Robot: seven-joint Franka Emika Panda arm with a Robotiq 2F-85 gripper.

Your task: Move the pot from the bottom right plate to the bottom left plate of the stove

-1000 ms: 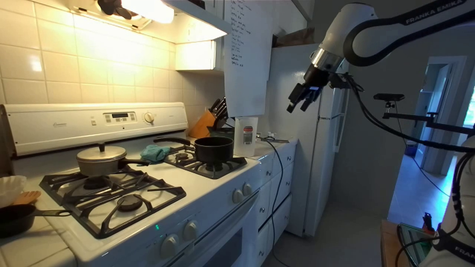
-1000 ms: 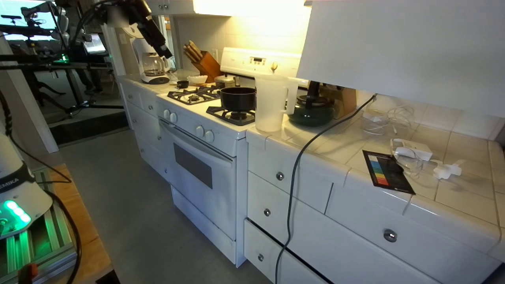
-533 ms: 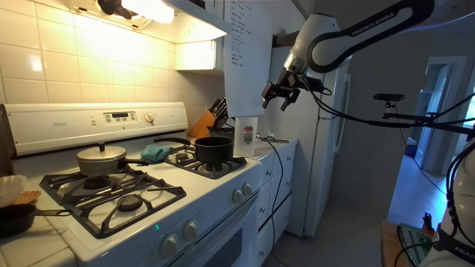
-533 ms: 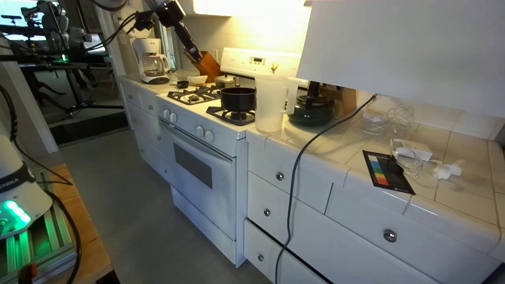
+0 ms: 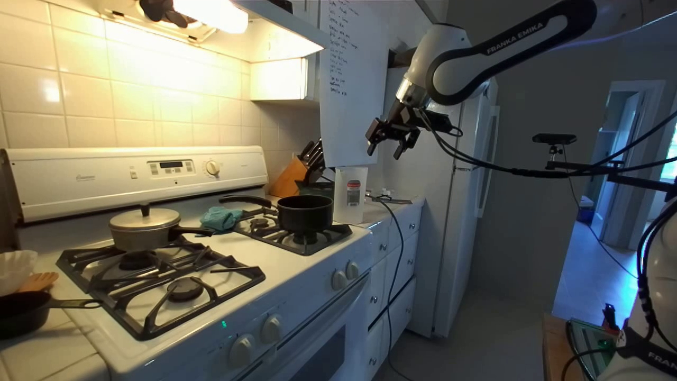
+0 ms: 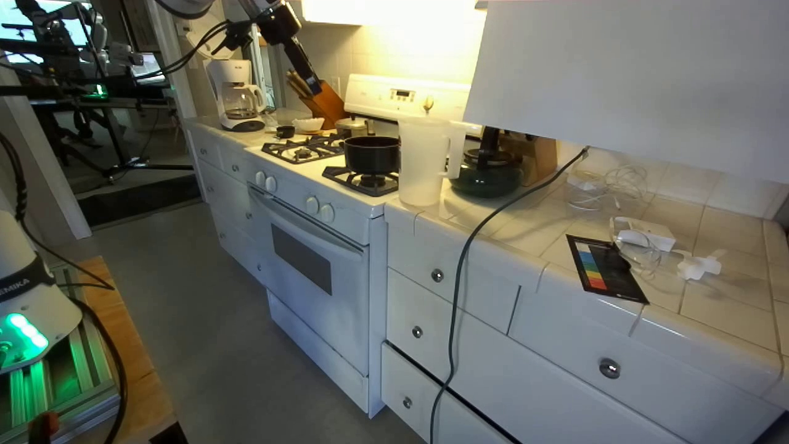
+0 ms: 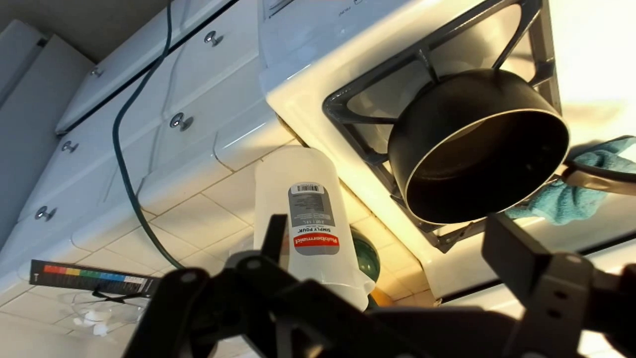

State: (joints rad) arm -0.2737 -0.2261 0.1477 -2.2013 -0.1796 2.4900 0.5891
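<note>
The pot [image 5: 305, 214], black and lidless, sits upright on the bottom right plate [image 5: 305, 239]. It shows in the other views too: the pot [image 6: 371, 157], the pot [image 7: 442, 117]. Its long dark handle [image 5: 246, 200] points back toward the teal cloth. The bottom left plate [image 5: 184, 289] has a bare burner and grate; this plate [image 6: 302, 153] also shows in an exterior view. My gripper [image 5: 384, 152] is open and empty, in the air above and to the side of the pot, apart from it. In the wrist view the gripper's fingers [image 7: 387, 227] are wide apart, with the pot beyond.
A translucent pitcher [image 7: 310, 209] stands close beside the pot's burner. A silver lidded pot [image 5: 140, 230] sits on a rear burner; a shallow dark pan [image 5: 24, 313] is at the stove's side. A teal cloth [image 5: 221, 218] lies between grates. A large paper sheet [image 5: 351, 79] hangs overhead.
The arm has swung toward the stove, and the gripper has turned and moved nearer the pot, slowing in the last half second. The pot and other objects have not moved.
</note>
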